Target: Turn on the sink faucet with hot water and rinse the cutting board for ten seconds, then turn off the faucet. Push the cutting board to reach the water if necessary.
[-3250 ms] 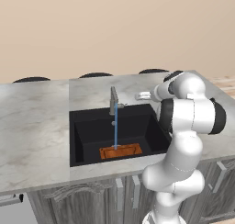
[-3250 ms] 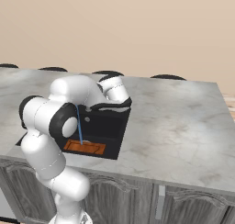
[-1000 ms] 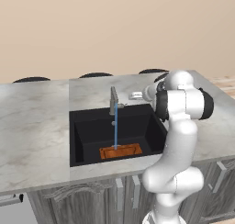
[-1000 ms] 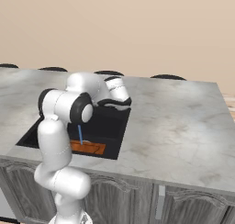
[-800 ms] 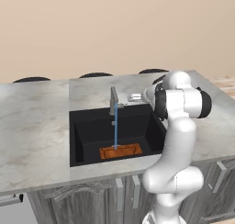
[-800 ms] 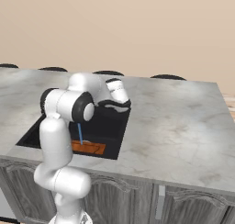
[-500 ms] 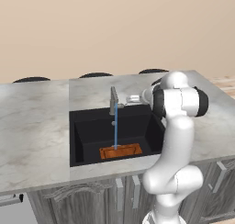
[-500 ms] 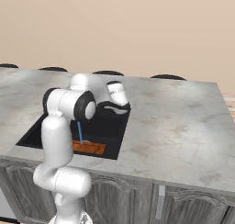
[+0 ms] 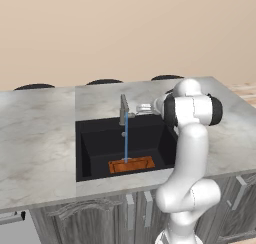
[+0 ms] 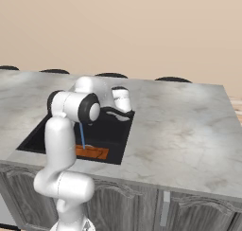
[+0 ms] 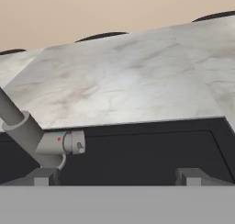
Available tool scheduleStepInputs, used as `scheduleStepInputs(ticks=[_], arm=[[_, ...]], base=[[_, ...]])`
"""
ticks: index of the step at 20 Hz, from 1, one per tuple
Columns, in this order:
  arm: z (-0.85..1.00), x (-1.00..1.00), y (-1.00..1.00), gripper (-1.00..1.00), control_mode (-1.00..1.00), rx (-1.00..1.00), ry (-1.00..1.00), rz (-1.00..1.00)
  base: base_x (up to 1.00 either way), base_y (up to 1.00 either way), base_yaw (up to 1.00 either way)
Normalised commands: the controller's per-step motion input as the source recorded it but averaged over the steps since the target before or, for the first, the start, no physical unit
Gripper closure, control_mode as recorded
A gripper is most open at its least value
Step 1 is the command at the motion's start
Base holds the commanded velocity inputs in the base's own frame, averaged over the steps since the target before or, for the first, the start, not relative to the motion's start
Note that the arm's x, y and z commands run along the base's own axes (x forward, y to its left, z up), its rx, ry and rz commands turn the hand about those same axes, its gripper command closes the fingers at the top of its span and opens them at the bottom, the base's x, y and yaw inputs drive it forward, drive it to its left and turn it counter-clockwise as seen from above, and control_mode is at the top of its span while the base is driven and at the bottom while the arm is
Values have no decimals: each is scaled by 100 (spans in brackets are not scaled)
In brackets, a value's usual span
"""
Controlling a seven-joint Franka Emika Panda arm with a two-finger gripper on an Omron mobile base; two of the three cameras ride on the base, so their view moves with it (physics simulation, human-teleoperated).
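gripper (image 11: 114,177) in the hand view: fingers spread wide, nothing between them, aimed forward and down across the back edge of the sink (image 11: 137,149). the faucet (image 11: 27,133) sits low left, its side lever (image 11: 69,142) just up and inward of the left fingertip, apart from it (probably lined up for the shut-off push, my guess).

left base view: water (image 9: 126,140) runs straight down from the spout onto the cutting board (image 9: 132,165), which lies flat at the basin's front, stream hitting near its left-middle. no push needed, i'd say. the hand is level with the faucet top, just to its right, well above the board.

right base view: the arm's elbow covers the faucet; board and stream show under it, wrist over the sink's rear right corner. marble counter (image 10: 179,126) to the right.
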Motion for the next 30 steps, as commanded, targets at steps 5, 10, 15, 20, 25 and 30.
scheduleStepInputs(ticks=[5, 10, 15, 20, 25, 30], arm=[[-1, 4, 0, -100, -100, 4, 0, 0], [0, 1, 0, -100, -100, 1, 0, 0], [0, 0, 0, -100, -100, 0, 0, 0], [0, 0, 0, -100, -100, 0, 0, 0], [0, 0, 0, -100, -100, 0, 0, 0], [0, 1, 0, -100, -100, 0, 0, 0]], base=[[0, 0, 0], [0, 0, 0], [0, 0, 0], [0, 0, 0], [0, 0, 0], [0, 0, 0]])
